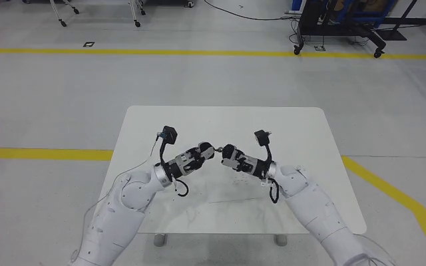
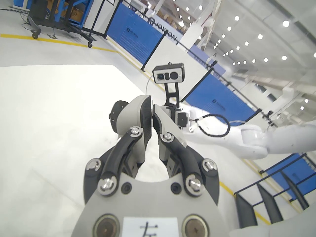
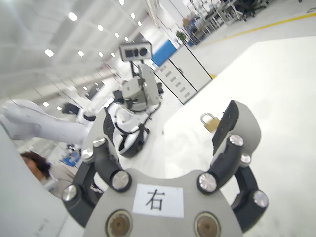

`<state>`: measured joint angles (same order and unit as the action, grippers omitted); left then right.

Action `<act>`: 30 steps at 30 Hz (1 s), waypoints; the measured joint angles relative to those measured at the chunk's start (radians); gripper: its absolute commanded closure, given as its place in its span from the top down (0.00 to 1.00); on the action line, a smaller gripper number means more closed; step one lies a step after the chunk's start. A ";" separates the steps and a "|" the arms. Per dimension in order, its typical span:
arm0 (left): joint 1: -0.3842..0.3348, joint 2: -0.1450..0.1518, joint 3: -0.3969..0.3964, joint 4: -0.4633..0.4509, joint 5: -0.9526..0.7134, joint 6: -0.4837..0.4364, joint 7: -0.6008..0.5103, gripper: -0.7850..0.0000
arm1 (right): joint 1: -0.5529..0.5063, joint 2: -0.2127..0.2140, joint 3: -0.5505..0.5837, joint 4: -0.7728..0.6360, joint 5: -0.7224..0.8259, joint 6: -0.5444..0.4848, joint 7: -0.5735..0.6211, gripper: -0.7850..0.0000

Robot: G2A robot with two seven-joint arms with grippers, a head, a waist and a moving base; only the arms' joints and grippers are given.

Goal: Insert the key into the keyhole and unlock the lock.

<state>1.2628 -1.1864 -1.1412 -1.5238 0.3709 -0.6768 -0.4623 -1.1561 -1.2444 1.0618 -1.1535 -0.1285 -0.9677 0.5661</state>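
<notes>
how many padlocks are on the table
1: a brass padlock sits on the white table, well ahead of the right gripper, whose fingers are open. Another may be hidden from view.

My left gripper (image 1: 208, 150) and right gripper (image 1: 225, 151) sit tip to tip over mid-table (image 1: 279, 126), just apart. Lock (image 3: 211, 123) lies on the table, well past my right gripper.

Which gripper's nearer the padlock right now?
Left, by the right wrist view. The open right gripper has the padlock lying on the table well past its fingertips; the shut left gripper is nearer, above the padlock.
</notes>
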 measured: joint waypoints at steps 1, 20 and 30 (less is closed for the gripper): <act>0.000 0.001 0.003 -0.002 0.020 -0.001 -0.014 0.00 | -0.005 0.006 0.008 -0.010 -0.012 -0.014 0.016 1.00; -0.017 0.010 0.046 0.000 0.025 -0.025 -0.087 0.00 | -0.050 0.055 0.016 -0.051 0.196 -0.040 0.163 0.00; -0.009 0.017 0.042 -0.009 0.027 -0.025 -0.086 0.00 | -0.030 0.060 -0.007 -0.021 0.263 -0.045 0.178 0.00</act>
<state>1.2534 -1.1690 -1.0994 -1.5328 0.3980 -0.7020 -0.5480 -1.1860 -1.1844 1.0549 -1.1747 0.1347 -1.0123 0.7441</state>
